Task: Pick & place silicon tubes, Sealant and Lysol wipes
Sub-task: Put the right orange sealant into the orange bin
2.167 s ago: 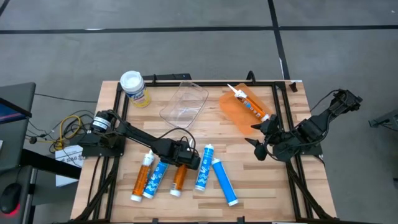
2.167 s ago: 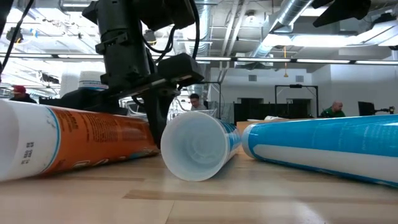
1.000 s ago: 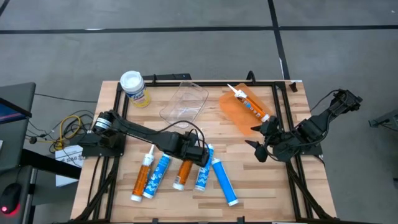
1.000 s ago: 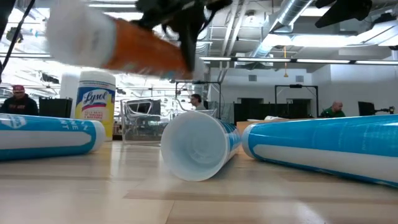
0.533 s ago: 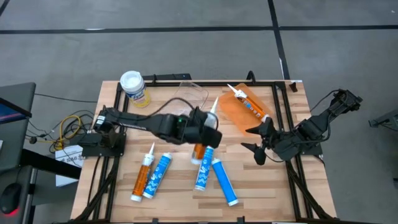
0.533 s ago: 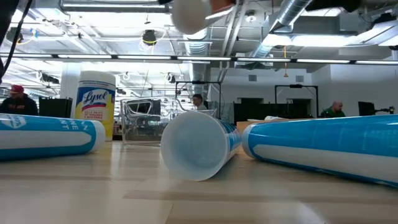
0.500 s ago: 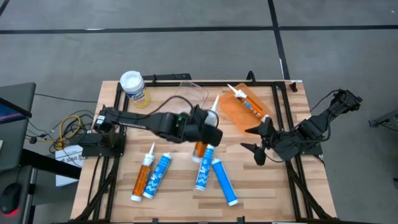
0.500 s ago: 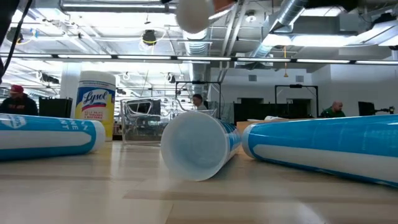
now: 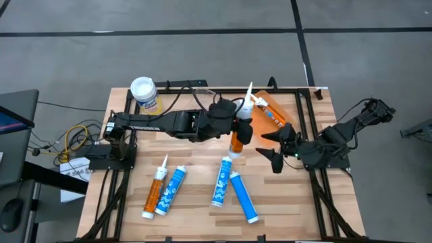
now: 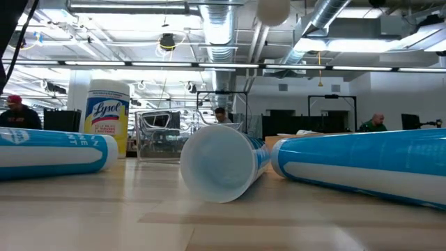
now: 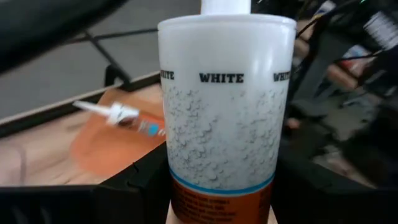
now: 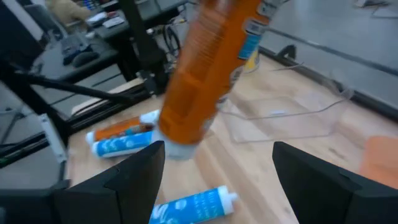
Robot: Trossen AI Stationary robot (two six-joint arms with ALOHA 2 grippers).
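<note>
Nearest the front edge of the wooden surface [image 9: 270,209], four cartridges are laid flat: an orange one [image 9: 152,196] and a blue one [image 9: 171,191] side by side at the left, two more blue ones [image 9: 222,182] [image 9: 243,196] close together at their far ends near the middle. In the low view the open end of a blue tube [image 10: 221,164] is seen close up, another blue tube [image 10: 362,164] to its right.

Above mid-surface an orange sealant cartridge [image 9: 239,132] is gripped by the left claw [image 9: 237,128], lifted clear of the wood, nozzle pointed toward the far side (body marked WHITE in the left wrist view [image 11: 225,112]). The right claw [image 9: 275,148] is held with jaws spread wide, empty, just beside the lifted cartridge, above the right part of the surface.

Farther back, an orange tray [image 9: 255,127] with one orange cartridge [image 9: 270,113] on it is seen; a clear plastic bin [image 12: 292,115] is placed left of it. At the far-left corner the Lysol wipes [image 9: 146,95] are stood upright, untouched.
</note>
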